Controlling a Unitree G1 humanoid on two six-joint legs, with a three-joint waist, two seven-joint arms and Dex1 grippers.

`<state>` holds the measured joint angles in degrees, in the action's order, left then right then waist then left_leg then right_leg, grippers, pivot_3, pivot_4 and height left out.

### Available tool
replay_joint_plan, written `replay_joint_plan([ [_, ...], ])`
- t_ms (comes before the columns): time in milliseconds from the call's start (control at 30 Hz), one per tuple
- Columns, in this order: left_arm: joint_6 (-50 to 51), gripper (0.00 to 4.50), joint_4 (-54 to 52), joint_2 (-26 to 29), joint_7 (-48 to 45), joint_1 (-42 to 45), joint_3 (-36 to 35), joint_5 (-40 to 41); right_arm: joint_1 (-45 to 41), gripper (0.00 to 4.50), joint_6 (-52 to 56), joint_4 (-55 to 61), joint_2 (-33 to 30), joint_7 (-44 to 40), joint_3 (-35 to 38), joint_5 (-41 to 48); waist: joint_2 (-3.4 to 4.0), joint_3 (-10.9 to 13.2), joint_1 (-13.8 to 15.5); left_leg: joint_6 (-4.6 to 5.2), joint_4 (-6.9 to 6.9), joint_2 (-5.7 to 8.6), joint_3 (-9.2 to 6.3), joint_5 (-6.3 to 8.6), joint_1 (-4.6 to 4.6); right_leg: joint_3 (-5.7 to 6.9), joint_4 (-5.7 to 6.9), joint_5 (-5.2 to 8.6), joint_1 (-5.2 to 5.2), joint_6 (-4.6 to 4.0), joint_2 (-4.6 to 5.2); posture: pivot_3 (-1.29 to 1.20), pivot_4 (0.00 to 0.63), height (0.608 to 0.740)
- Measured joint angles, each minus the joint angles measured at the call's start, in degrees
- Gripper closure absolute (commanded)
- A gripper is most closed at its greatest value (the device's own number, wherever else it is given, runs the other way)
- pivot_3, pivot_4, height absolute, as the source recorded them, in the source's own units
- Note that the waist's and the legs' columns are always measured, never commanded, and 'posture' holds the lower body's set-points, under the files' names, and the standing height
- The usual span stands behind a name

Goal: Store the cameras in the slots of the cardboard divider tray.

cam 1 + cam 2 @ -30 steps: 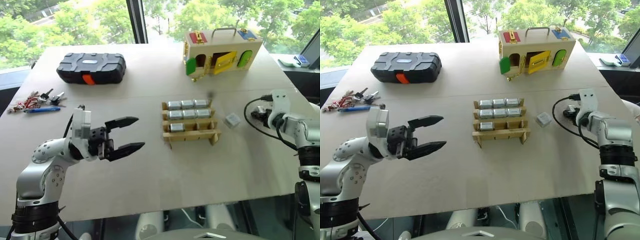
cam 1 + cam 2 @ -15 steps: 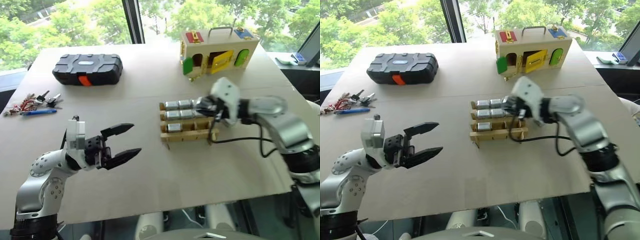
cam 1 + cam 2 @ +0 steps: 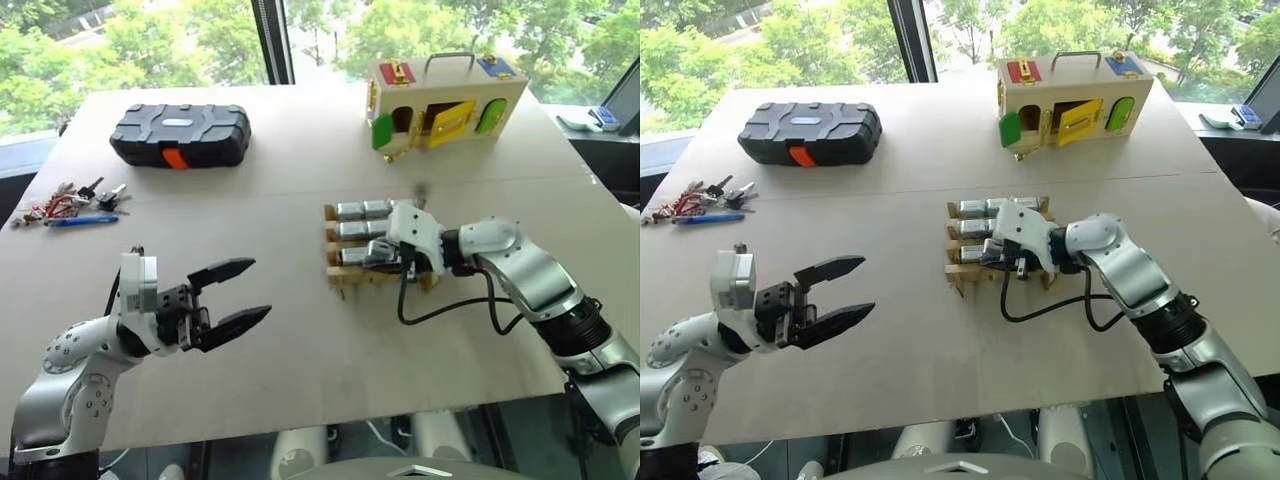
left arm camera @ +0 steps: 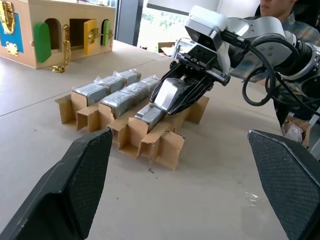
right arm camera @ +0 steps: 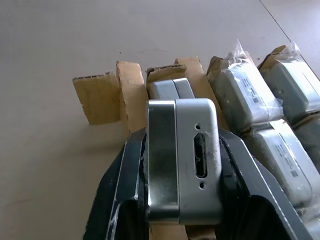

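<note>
The cardboard divider tray (image 3: 383, 262) sat mid-table (image 3: 300, 330) and serves as ref for everything below.

R gripper (image 4: 172, 100) was clamped on one camera (image 5: 182, 157), a silver-grey block w/ a port on its end face, black fingers (image 5: 125, 180) pressed to both sides. It hung over the tray's near row, just above the slots next to the camera already seated at that row's L end (image 4: 149, 113); cannot tell if the held one touched the cardboard. R arm reached in from the tray's R side, black cable looping in the air above the table.

Other cameras (image 4: 112, 85) filled the tray's far and middle rows, some in clear wrap, each sitting in its own slot.

L gripper (image 3: 232, 296) was spread wide, nothing between the fingers, well apart from the tray on its L and nearer the robot, tips pointing toward the tray.

Wooden box w/ coloured doors (image 3: 445, 95) stood beyond the tray at the far edge. Black ribbed case (image 3: 181, 134) lay far L of the tray, beyond it. Keys w/ a blue pen (image 3: 68, 205) lay furthest L of the tray, by the table edge.
</note>
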<state>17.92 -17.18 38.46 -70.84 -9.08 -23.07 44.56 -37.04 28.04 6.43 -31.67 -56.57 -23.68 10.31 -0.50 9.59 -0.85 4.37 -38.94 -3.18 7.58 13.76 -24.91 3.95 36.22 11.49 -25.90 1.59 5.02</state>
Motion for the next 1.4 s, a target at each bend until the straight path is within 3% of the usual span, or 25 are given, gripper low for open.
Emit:
replay_joint_plan([
  [1133, 0.16, 0.0, -2.63, -0.04, 1.94, -4.29, -1.11, 1.76, -3.63, 3.54, -12.62, -11.41, -0.05, -8.42, 0.2, -5.85, 0.01, 0.01, 0.09, -0.02, 0.24, 0.02, 0.02, 0.01, 0.0, 0.0, -0.19, -0.01, -0.01, -0.01, 0.05, 0.0, 0.15, 0.74],
  [1167, 0.12, 0.0, -2.75, -0.07, 1.95, -4.43, -1.11, 1.76, -3.75, 2.49, -12.61, -11.39, -0.06, -9.06, 0.2, -5.84, 0.01, 0.01, 0.09, -0.02, 0.29, 0.02, 0.02, 0.01, 0.0, 0.0, -0.24, -0.01, -0.01, -0.01, 0.05, 0.0, 0.15, 0.74],
  [1233, 0.0, 0.0, -3.01, -0.08, 1.94, -4.61, -1.11, 1.76, -3.82, 1.72, -12.49, -11.31, -0.09, -9.32, 0.71, -5.81, 0.01, 0.01, 0.08, -0.23, 0.35, 0.03, 0.03, -0.12, 0.01, 0.0, -0.29, -0.01, -0.01, -0.02, 0.05, 0.0, 0.15, 0.74],
  [1300, -0.2, 0.0, -3.04, -0.08, 1.91, -4.58, -1.11, 1.75, -3.82, 0.55, -12.32, -10.8, -0.14, -10.27, 1.15, -5.63, 0.0, 0.0, 0.03, -0.24, 0.42, 0.03, 0.04, -0.13, 0.03, 0.0, -0.33, -0.01, -0.01, -0.02, 0.04, 0.0, 0.15, 0.74],
  [1333, -0.22, 0.0, -3.04, -0.08, 1.9, -4.57, -1.11, 1.75, -3.82, 0.55, -12.31, -10.76, -0.14, -10.41, 1.14, -5.63, 0.0, 0.0, 0.02, -0.25, 0.43, 0.03, 0.04, -0.13, 0.03, 0.0, -0.33, -0.01, -0.02, -0.02, 0.04, 0.0, 0.15, 0.74],
  [1367, -0.3, 0.0, -3.04, -0.08, 1.89, -4.52, -1.11, 1.75, -3.71, 0.07, -12.5, -10.6, -0.14, -10.57, 1.05, -5.71, 0.0, 0.0, -0.01, -0.25, 0.43, 0.03, 0.05, -0.13, 0.04, 0.0, -0.33, -0.01, -0.01, -0.02, 0.04, 0.0, 0.15, 0.74],
  [1400, -0.37, 0.0, -3.03, -0.08, 1.87, -4.34, -1.1, 1.75, -3.38, 0.07, -12.62, -10.42, -0.14, -10.3, 1.07, -5.9, 0.0, 0.0, -0.02, -0.24, 0.43, 0.03, 0.04, -0.13, 0.04, 0.0, -0.32, -0.01, -0.02, -0.02, 0.04, 0.0, 0.15, 0.74],
])
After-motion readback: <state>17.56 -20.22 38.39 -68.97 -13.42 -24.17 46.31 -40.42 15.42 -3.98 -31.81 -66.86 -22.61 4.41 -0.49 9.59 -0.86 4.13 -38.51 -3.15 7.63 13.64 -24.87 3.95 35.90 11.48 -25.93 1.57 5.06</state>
